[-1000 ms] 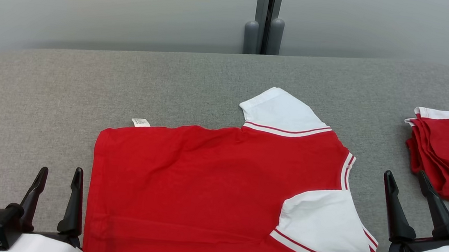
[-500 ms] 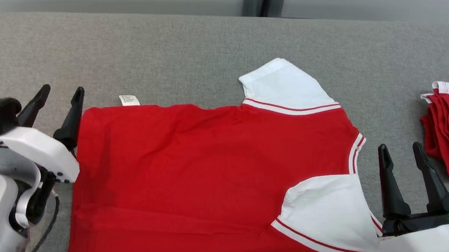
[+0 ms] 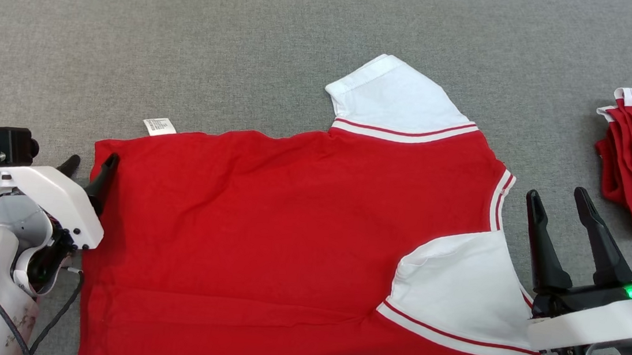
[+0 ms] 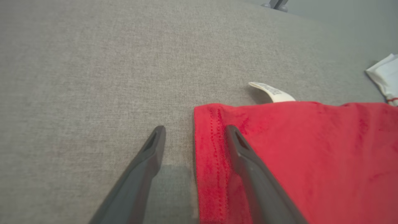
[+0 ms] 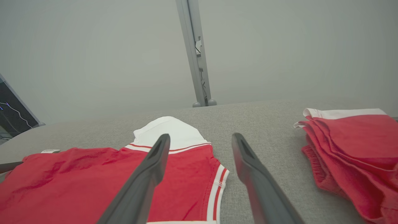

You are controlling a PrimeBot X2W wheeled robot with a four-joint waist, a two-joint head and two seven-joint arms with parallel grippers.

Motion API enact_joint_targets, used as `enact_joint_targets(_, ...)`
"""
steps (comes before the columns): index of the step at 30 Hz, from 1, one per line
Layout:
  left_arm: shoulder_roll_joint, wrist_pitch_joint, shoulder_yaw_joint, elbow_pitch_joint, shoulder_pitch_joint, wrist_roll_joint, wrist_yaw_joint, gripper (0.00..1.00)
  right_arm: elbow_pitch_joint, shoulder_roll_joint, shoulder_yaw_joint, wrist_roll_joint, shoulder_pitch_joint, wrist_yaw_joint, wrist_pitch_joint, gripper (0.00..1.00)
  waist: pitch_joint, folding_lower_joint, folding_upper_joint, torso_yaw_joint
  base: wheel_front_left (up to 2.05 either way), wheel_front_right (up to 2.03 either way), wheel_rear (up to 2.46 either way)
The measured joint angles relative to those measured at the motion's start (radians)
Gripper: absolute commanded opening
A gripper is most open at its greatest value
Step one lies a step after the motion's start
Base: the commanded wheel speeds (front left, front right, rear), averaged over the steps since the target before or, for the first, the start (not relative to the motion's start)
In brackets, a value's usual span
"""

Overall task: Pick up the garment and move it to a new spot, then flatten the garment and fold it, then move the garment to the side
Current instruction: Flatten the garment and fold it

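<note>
Half straddled the far hem corner of the garment with spread fingers of the left gripper: one over red cloth, one over grey surface. Reached there just then from beside the near hem. Kept right gripper spread by the collar. Likely set up a corner pinch for folding the flat, central garment.

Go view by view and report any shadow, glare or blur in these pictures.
Head view: even, soft light, no glare, the red shirt sharp. Left wrist view: a faint shadow on the grey upholstery under the left tool. Right wrist view: hazy wall behind, the folded red garments crisp.
</note>
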Motion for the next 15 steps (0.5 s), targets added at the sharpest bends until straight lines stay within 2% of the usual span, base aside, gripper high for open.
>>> enact_joint_targets(1,-0.004,0.003,-0.004,0.014,-0.009,-0.001,-0.011,0.5,0.004,-0.001,0.001,0.003,-0.005,0.0,0.0,1.0,0.0,0.0,0.0001,0.002,0.0,0.0,0.0)
enact_joint_targets(2,-0.008,0.002,-0.008,0.03,-0.019,-0.005,-0.021,0.3,0.013,-0.003,-0.001,0.007,-0.011,0.0,0.0,1.0,0.001,0.0,0.0,0.003,0.0,0.0,0.0)
enact_joint_targets(3,-0.01,0.003,-0.013,0.045,-0.029,-0.007,-0.03,0.0,0.02,-0.006,-0.003,0.008,-0.015,0.0,-0.001,1.0,0.001,0.0,0.0,0.003,0.0,0.0,0.0)
enact_joint_targets(9,-0.016,-0.007,-0.041,0.107,-0.072,-0.005,-0.056,0.0,0.077,-0.033,-0.031,0.044,-0.08,0.0,-0.011,1.0,0.002,0.0,0.0,0.003,0.0,0.0,0.0)
enact_joint_targets(15,-0.031,-0.046,-0.059,0.138,-0.115,0.013,-0.063,0.0,0.186,-0.076,-0.036,0.091,-0.239,0.0,-0.017,1.0,0.019,0.0,0.0,0.012,0.0,0.0,0.0)
